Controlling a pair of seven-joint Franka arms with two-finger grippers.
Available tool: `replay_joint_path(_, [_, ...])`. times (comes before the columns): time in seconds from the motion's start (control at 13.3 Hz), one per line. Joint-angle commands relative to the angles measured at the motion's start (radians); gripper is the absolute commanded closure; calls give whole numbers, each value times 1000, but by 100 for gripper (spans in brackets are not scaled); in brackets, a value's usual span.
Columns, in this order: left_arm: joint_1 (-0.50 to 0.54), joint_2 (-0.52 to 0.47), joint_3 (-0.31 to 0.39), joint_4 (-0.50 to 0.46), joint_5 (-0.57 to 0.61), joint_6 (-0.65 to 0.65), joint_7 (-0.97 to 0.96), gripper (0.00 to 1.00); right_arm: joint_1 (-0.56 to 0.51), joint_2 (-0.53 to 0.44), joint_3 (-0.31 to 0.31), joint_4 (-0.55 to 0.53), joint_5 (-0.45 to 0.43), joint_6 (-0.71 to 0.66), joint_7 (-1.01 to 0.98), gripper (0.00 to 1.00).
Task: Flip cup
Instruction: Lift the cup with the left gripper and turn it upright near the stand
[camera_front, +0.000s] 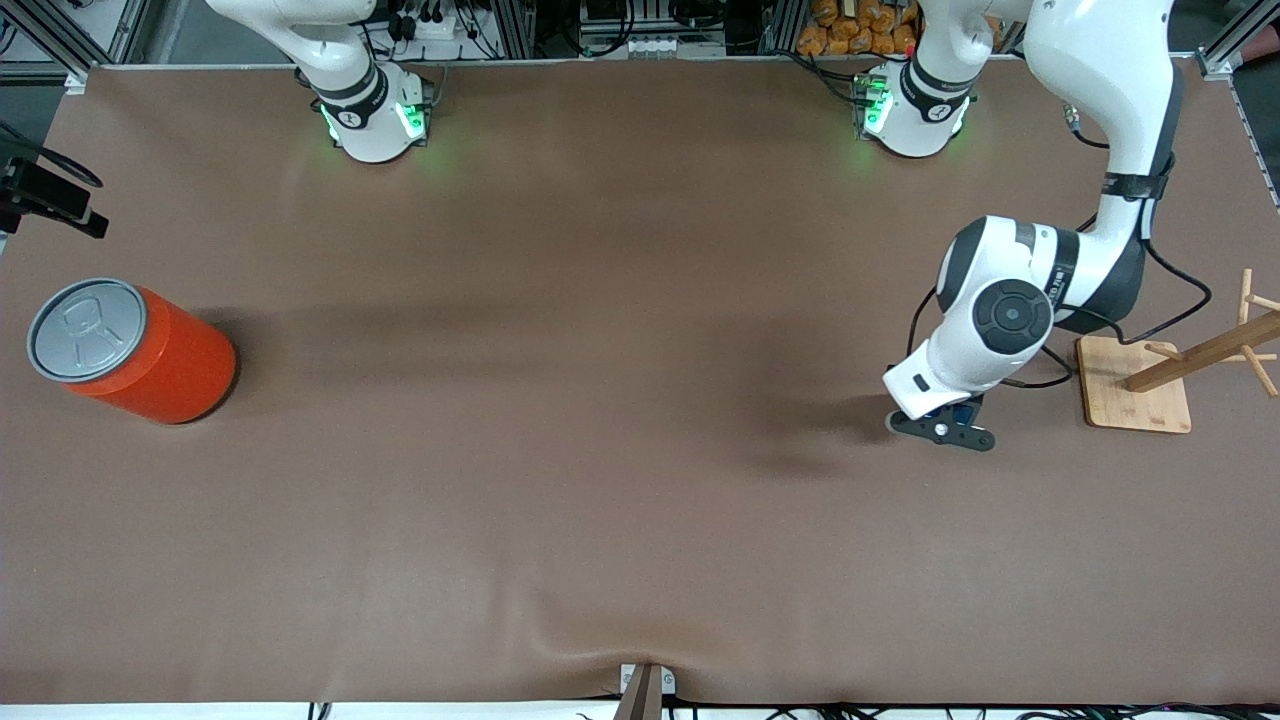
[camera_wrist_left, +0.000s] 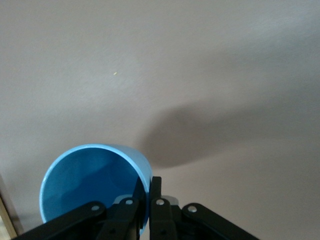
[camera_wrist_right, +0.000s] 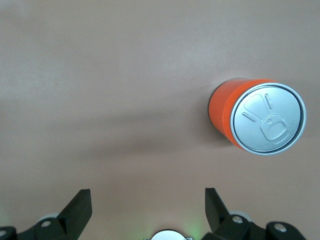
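The light-blue cup (camera_wrist_left: 90, 180) shows in the left wrist view with its darker blue inside facing the camera. My left gripper (camera_wrist_left: 149, 184) is shut on the cup's rim, with one finger inside the cup and one outside. In the front view my left gripper (camera_front: 940, 430) is low over the table near the left arm's end, and the arm's wrist hides almost all of the cup. My right gripper (camera_wrist_right: 147, 200) is open and empty, high over the table. It is at the far left edge of the front view.
A large orange can with a grey lid (camera_front: 130, 350) stands at the right arm's end of the table and also shows in the right wrist view (camera_wrist_right: 257, 120). A wooden rack on a square base (camera_front: 1140, 395) stands beside my left gripper.
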Motion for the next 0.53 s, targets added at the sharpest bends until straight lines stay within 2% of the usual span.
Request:
replay_joint_path(0.0, [31,7,-11,-22,27,24,-9,100,-18,-5,10,7,5,-10,0,0])
replay_joint_path(0.23, [72,58,-13,-19,28,59,-5,100,-18,-5,10,7,5,-10,0,0])
replay_joint_path(0.3, [75,73,-13,-19,28,83,0,96,-18,-5,10,7,5,-10,0,0])
replay_joint_path(0.38, [69,75,-13,-15,27,83,-1,75,-18,-5,10,7,5,-10,0,0])
replay_joint_path(0.45, [69,70,-13,-15,24,80,-4,37,-18,-5,10,7,5,-10,0,0])
